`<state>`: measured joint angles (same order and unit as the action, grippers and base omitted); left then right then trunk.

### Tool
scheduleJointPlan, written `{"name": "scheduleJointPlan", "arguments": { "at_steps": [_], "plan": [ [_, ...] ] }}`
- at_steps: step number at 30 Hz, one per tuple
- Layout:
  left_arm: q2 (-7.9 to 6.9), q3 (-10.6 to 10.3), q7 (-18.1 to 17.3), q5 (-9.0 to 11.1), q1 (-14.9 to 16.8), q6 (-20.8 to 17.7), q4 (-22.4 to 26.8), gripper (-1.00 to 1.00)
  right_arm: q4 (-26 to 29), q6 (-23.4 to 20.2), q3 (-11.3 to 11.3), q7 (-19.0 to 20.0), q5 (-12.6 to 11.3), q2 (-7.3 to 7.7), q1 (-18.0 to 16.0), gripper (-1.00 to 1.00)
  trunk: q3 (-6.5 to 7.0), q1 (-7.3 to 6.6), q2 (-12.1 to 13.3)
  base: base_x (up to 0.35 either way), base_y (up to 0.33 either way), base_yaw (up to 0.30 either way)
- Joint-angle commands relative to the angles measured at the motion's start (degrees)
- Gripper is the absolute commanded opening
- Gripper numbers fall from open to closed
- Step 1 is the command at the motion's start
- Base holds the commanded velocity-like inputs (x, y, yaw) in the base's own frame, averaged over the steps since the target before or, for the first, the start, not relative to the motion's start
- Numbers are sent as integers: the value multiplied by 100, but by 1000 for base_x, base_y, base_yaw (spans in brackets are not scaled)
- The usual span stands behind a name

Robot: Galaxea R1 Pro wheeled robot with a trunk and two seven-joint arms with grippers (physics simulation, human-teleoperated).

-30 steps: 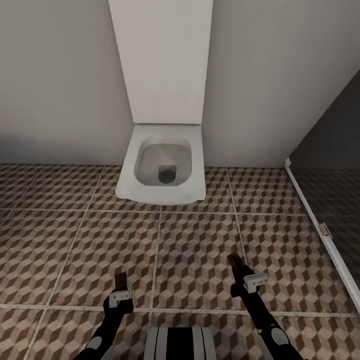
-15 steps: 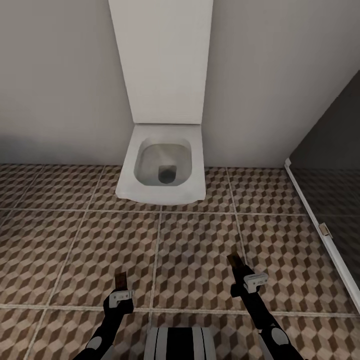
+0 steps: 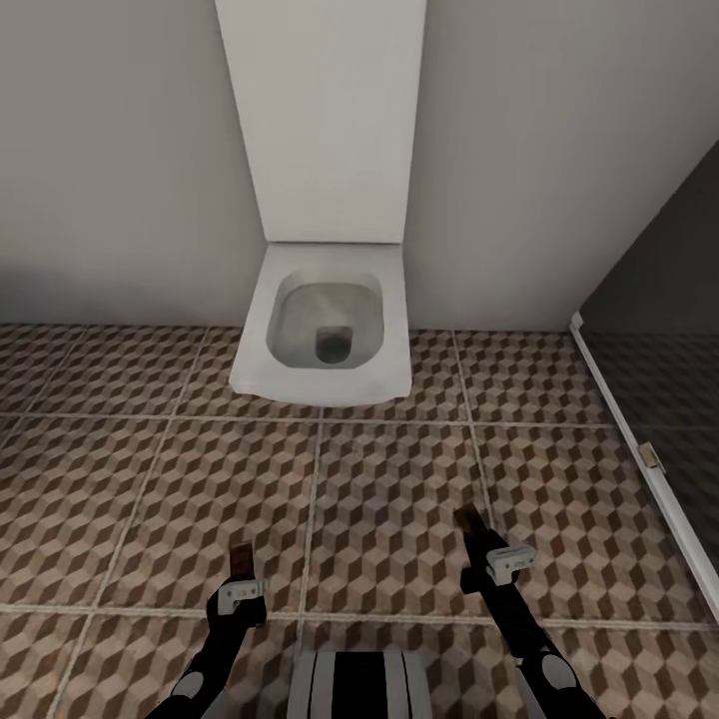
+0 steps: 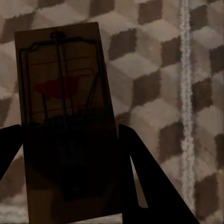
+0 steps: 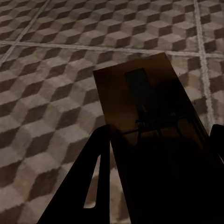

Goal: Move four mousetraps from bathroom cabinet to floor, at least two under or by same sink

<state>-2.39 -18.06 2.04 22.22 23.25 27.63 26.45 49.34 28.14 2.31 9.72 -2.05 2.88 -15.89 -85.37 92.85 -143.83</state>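
Note:
Two mousetraps are held over the bathroom floor point(image 3: 389, 499), a brown-and-beige cube-pattern tile. My left gripper point(image 3: 242, 577) is shut on one mousetrap point(image 3: 241, 557), a tan board that sticks out forward. In the left wrist view that mousetrap point(image 4: 65, 107) shows its dark wire and red mark, with the dark fingers point(image 4: 144, 177) on both sides. At the right, my right gripper point(image 3: 481, 547) is shut on a second mousetrap point(image 3: 466, 520). The right wrist view shows this mousetrap point(image 5: 144, 102) between the fingers point(image 5: 86, 186). The cabinet and the sink are out of view.
A white wall-hung toilet point(image 3: 325, 330) with its lid raised stands straight ahead against the grey wall point(image 3: 120, 150). A dark glass partition with a white frame point(image 3: 639, 459) runs along the right. Open tiled floor lies between me and the toilet.
The whole picture has shifted very slightly, so the camera moved a little. Both grippers keep their mousetraps and hold the same places.

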Motion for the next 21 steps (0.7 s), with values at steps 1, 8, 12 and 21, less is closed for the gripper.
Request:
{"name": "scheduleJointPlan", "arguments": {
  "at_steps": [1, 8, 12, 21],
  "plan": [
    [-7, -49, 36, 36, 4, 23, -1, -100, -3, 16, 8, 23, -32, 3, -2, -100, -26, 1, -3, 0, 0, 0],
    [-7, -49, 33, 36, 4, 24, 0, -100, -3, 16, 8, 27, -32, 2, -2, -100, -137, 14, -9, 0, 0, 0],
    [-7, -49, 34, 36, 4, 25, 0, -100, -3, 29, 13, 31, -32, 2, -2, -100, -137, 14, -9, 0, 0, 0],
    [-7, -49, 33, 38, 4, 23, -8, -100, -3, 253, 15, 39, -38, 2, -2, -100, -137, 14, -9, 0, 0, 0]
  ]
}}
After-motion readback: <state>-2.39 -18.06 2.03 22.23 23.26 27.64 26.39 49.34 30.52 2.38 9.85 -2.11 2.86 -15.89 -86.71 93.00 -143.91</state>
